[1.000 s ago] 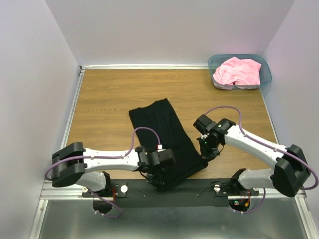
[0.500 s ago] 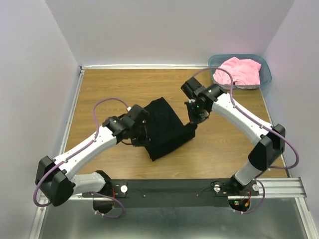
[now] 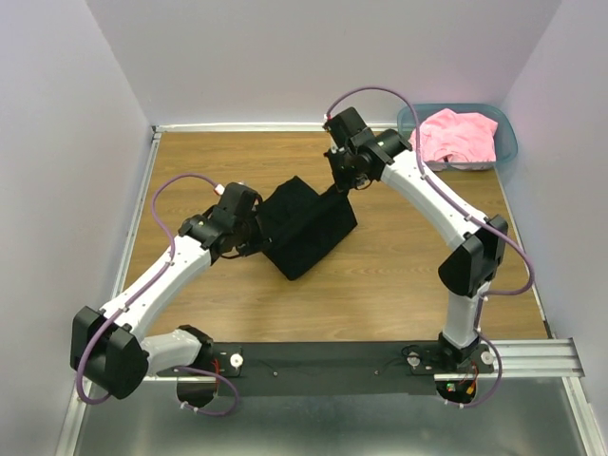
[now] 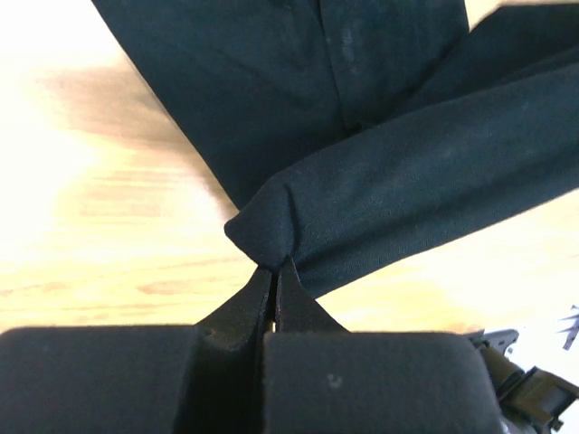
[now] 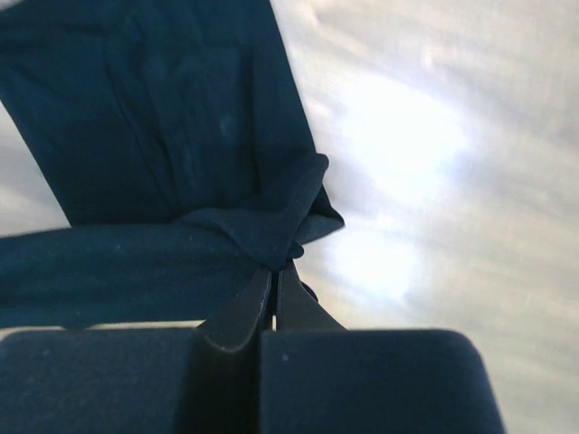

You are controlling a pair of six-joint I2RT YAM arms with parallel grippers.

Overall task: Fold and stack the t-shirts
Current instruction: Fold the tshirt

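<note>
Blk t-shirt (image 3: 306,231) pulled rearward | long axis L-near to R-far

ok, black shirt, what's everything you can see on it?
The black t-shirt is plain, soft cloth, doubled over into a rough rectangle lying skewed on the table. Its lower layer rests on the wood; the upper layer is held by two bunched corners, one pinched in the shut left tool, one in the shut right tool. No print visible.
</note>
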